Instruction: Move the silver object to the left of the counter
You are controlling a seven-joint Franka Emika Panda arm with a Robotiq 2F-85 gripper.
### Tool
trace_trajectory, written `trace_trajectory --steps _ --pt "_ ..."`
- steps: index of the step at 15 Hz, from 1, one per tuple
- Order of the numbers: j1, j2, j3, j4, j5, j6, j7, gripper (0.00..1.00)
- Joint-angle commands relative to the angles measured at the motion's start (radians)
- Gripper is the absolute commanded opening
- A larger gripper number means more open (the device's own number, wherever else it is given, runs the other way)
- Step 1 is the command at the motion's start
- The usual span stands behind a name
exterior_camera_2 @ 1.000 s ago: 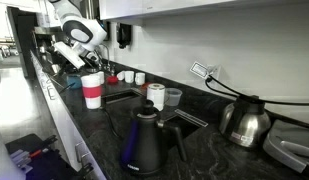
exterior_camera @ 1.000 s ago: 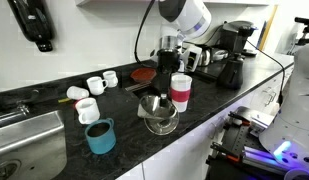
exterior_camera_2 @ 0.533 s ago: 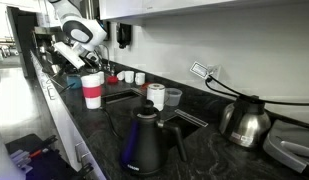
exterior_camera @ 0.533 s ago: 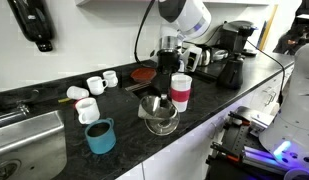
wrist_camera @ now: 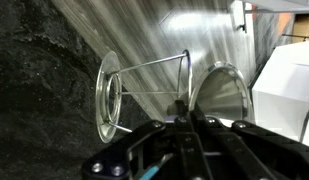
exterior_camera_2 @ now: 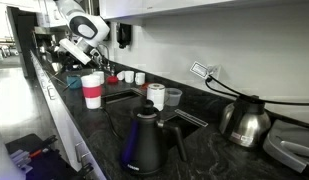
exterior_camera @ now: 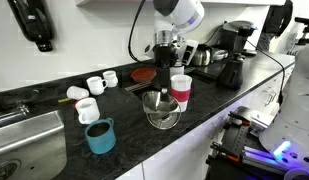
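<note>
Nearest, in the wrist view, the black two-fingered gripper (wrist_camera: 189, 126) comes in from the bottom edge; its jaws look drawn together on the rim of the shiny silver metal cup (wrist_camera: 220, 96), a funnel shape with a wide round mouth and a wide ring base; glare makes its walls hard to tell from reflections, and the pads themselves are hidden, so the hold is a judgement, not a certainty.

In an exterior view the gripper (exterior_camera: 165, 92) reaches down at a slant over the silver metal cup (exterior_camera: 161, 110), which is about midway along the long glossy black speckled counter (exterior_camera: 126, 122), just beside a red-and-white paper cup (exterior_camera: 181, 93); whether its base is touching the stone or just clear of it I cannot tell.

So the grasp seems made; the release is left. A blue ceramic mug (exterior_camera: 100, 137) and a small white cup (exterior_camera: 86, 108) lie between the silver cup and the steel sink (exterior_camera: 22, 142), and any path that way would have to clear them.

Farther off, a round reddish disc (exterior_camera: 144, 73) and dark coffee machines (exterior_camera: 230, 52) stand well apart.

In the exterior view along the counter, the red-and-white paper cup (exterior_camera_2: 91, 91) stands to the right of the silver cup, which shows only faintly; the counter's ends are cut off.
</note>
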Motion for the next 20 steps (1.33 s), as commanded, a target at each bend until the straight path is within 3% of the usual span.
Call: trace_trajectory --steps 1,11,20 --pt "-0.035 0.087 0.020 0.105 -0.030 -0.138 -0.076 0.02" --pt "-0.047 0.300 0.077 0.308 -0.088 -0.217 -0.158 0.02" --pt "-0.056 0.398 0.096 0.373 -0.107 -0.268 -0.161 0.02"
